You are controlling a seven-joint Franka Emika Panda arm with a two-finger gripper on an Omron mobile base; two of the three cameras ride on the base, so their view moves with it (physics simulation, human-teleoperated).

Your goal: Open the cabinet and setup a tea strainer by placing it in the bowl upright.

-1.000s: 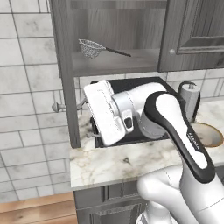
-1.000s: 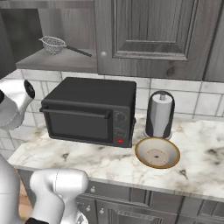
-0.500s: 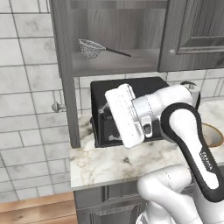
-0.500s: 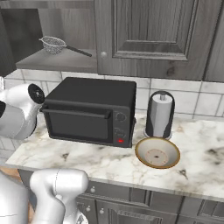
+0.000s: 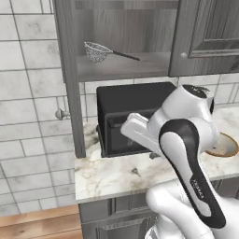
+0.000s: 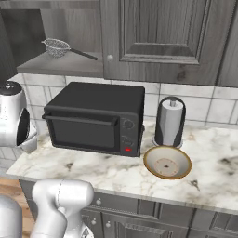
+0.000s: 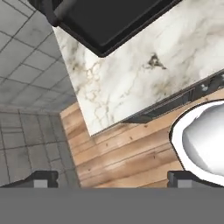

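Note:
The cabinet point(image 5: 121, 28) stands open, its left door point(image 5: 70, 79) swung out edge-on toward me. On its grey shelf lies the tea strainer point(image 5: 98, 51) point(image 6: 58, 46), mesh cup to the left and dark handle pointing right. The tan bowl point(image 6: 167, 162) sits on the counter right of the oven; in the left base view my arm hides part of the bowl point(image 5: 226, 147). My gripper point(image 7: 113, 179) is open with nothing between its fingertips point(image 7: 41, 178). It hangs in front of the oven, well below the shelf, looking down at the counter's front edge.
A black toaster oven point(image 6: 97, 116) point(image 5: 135, 112) stands under the shelf. A white cylinder point(image 6: 170, 122) stands behind the bowl. The marble counter point(image 6: 209, 176) runs right. The cabinet's right door point(image 6: 162, 37) is shut. Wood floor point(image 7: 122, 153) lies below the counter edge.
My arm has swung rightward and the hand has dropped a little, from beside the open door to the front of the oven. The strainer and bowl have not moved.

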